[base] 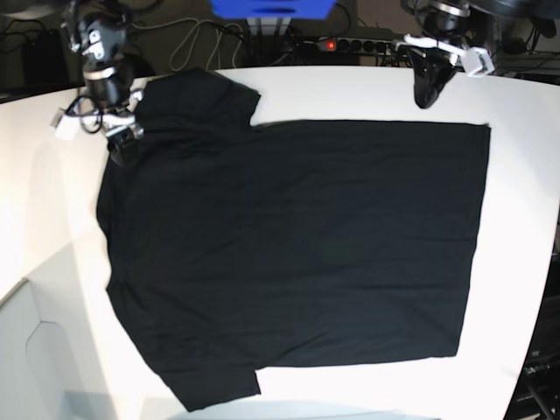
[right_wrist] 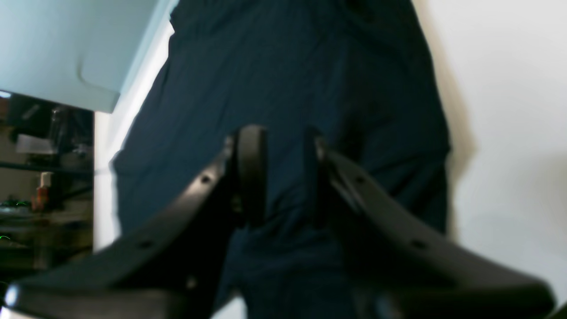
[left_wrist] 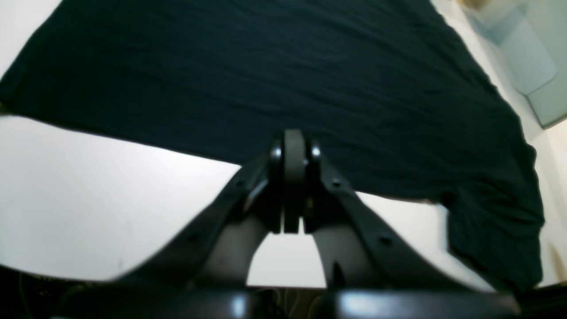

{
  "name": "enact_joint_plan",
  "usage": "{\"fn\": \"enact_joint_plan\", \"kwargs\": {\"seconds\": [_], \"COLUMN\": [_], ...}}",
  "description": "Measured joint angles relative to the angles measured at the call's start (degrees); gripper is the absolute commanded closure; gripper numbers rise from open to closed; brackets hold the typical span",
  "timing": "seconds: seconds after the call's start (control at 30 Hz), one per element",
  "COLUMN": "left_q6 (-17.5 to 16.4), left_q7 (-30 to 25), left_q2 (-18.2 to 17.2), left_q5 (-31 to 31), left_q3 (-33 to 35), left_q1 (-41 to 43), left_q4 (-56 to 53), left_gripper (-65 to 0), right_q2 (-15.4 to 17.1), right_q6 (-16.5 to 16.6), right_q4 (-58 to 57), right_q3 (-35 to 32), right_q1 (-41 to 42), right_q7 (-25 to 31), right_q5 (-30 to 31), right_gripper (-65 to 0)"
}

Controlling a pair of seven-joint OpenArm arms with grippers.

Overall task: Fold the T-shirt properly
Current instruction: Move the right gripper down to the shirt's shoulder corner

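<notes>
The black T-shirt (base: 297, 245) lies spread flat on the white table (base: 525, 219), with its sleeves toward the left of the base view. My right gripper (base: 122, 149) hovers at the shirt's upper left corner, beside the upper sleeve (base: 206, 96). In the right wrist view the right gripper (right_wrist: 283, 173) is open, its fingers (right_wrist: 252, 168) a little apart over the T-shirt (right_wrist: 288, 79), with nothing held. My left gripper (base: 427, 94) is beyond the shirt's far edge. In the left wrist view the left gripper (left_wrist: 294, 150) is shut and empty, at the edge of the T-shirt (left_wrist: 283, 66).
A blue box (base: 271, 7), a power strip (base: 328, 42) and cables sit behind the table's far edge. A pale grey panel (base: 35, 350) stands off the near left corner. The table ends close to the shirt's hem on the right.
</notes>
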Motion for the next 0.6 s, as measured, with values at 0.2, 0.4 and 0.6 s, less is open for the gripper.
{"fn": "enact_joint_plan", "kwargs": {"seconds": [0.2,0.4,0.6], "left_q6": [0.0,0.0,0.0], "left_q7": [0.0,0.0,0.0], "left_q2": [0.1,1.6,1.6], "left_q5": [0.0,0.0,0.0], "left_q3": [0.0,-0.2,-0.2], "left_q1": [-0.5,-1.0,-0.9], "left_q4": [-2.1,-2.0,-2.0], "left_gripper": [0.0,0.0,0.0], "right_q2": [2.4,2.9,4.9], "right_q6": [0.0,2.7,9.4], "right_q4": [-1.2,-9.1,-17.2], "right_q3": [-0.2,1.6,2.6], "right_q1": [2.4,4.3,6.1], "right_q7": [0.1,0.1,-3.4], "right_q5": [3.7,8.5,9.7], "right_gripper": [-20.0,-20.0,-20.0]}}
